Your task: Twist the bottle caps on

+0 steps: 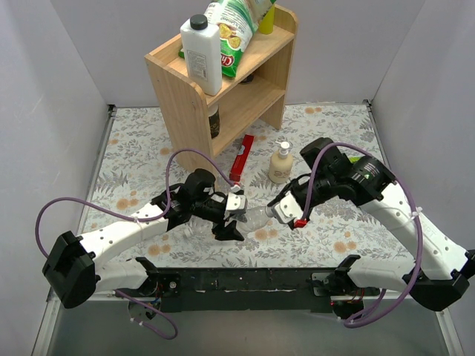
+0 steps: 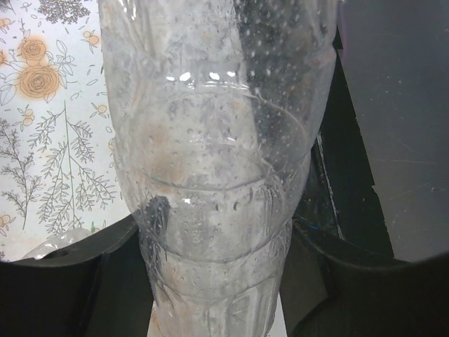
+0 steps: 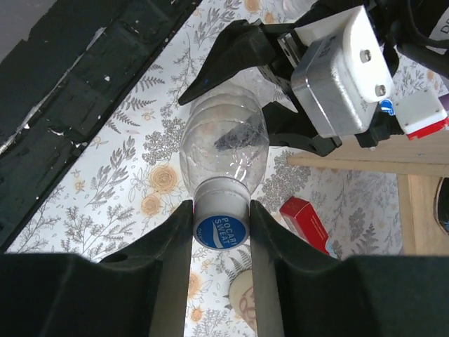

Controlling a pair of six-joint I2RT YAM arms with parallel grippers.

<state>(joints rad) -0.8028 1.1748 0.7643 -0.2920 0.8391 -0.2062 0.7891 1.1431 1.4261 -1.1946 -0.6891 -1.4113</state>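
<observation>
Between both arms, left pincer clamps bottle; right pincer grips blue cap reading "POCARI SWEAT".

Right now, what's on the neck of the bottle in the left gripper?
A blue cap sits on the neck of the clear bottle, pinched by the right gripper. It covers the neck threads, so how far it is screwed on cannot be seen.
</observation>
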